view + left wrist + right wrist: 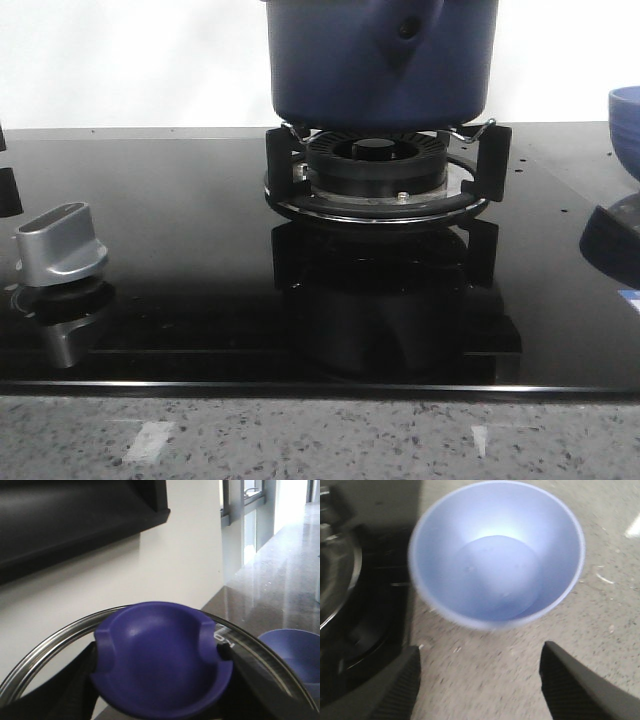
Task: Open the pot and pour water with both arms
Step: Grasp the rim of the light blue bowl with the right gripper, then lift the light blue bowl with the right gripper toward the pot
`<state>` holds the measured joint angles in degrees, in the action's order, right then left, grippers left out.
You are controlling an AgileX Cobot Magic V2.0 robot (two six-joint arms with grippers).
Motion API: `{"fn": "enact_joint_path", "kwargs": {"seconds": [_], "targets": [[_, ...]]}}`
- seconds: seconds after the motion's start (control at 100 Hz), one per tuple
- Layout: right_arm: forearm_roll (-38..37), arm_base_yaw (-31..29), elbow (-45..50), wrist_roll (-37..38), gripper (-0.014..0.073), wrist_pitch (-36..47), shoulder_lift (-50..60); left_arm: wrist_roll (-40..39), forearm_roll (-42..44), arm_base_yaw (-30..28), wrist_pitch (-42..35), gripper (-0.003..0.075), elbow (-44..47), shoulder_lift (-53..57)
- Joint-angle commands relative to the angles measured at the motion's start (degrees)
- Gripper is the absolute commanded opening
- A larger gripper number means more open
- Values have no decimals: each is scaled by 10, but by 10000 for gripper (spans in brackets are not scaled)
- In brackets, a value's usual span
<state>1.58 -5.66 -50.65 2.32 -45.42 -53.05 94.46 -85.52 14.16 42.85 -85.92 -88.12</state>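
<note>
Pot (pixel 380 65) is seated on the burner grate (pixel 380 185) of the black glass hob (pixel 180 250), handle mount with its small hole turned toward the front camera. Pot top is cropped in front view, so lid status cannot be confirmed there.

Left tool (pixel 160 680): fingers (pixel 65 690) are set either side of the blue lid knob (pixel 162 662), apparently clamped on it. Glass lid (pixel 45 650) with steel rim is seen from above, with wall and countertop behind it, so the lid is judged lifted or tilted off the pot. Holding by the knob keeps the rim free of the pot.

Right tool (pixel 480 685): fingers spread wide, nothing between them, hanging over the light blue bowl (pixel 495 555). Bowl is standing upright and empty on the speckled stone surface (pixel 520 680), just beside the hob edge, likely staged there as the pour target. View is motion-blurred.

Control knob (pixel 60 245) sits at hob's left, untouched.

Judgement: lid step in hand, pour not yet started.
</note>
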Motion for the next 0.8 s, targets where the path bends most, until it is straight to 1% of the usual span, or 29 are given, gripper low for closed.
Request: {"fn": "enact_joint_path", "kwargs": {"seconds": [0.0, 0.17, 0.31, 0.46, 0.62, 0.69, 0.71, 0.74, 0.79], "targets": [[10, -27, -58, 7, 455, 25, -51, -1, -47, -25, 9, 302, -20, 42], [16, -73, -149, 8, 455, -30, -156, -3, -47, -65, 27, 302, -20, 50], [16, -104, -191, 8, 455, -52, -225, -4, -47, -79, 29, 302, -20, 50], [16, -119, -199, 8, 455, -50, -281, -4, -46, -81, 27, 302, -20, 50], [16, -120, -199, 8, 449, -43, -332, -4, -38, -81, 19, 302, -20, 49], [17, -120, -199, 8, 388, -39, -347, -4, -30, -81, 11, 302, -20, 49], [17, -120, -199, 8, 344, -39, -350, -4, -30, -81, 12, 302, -20, 49], [17, -120, -199, 8, 305, -39, -352, -4, -30, -81, 11, 302, -20, 49], [17, -120, -199, 8, 188, -37, -355, -4, -30, -81, 9, 302, -20, 49]]}}
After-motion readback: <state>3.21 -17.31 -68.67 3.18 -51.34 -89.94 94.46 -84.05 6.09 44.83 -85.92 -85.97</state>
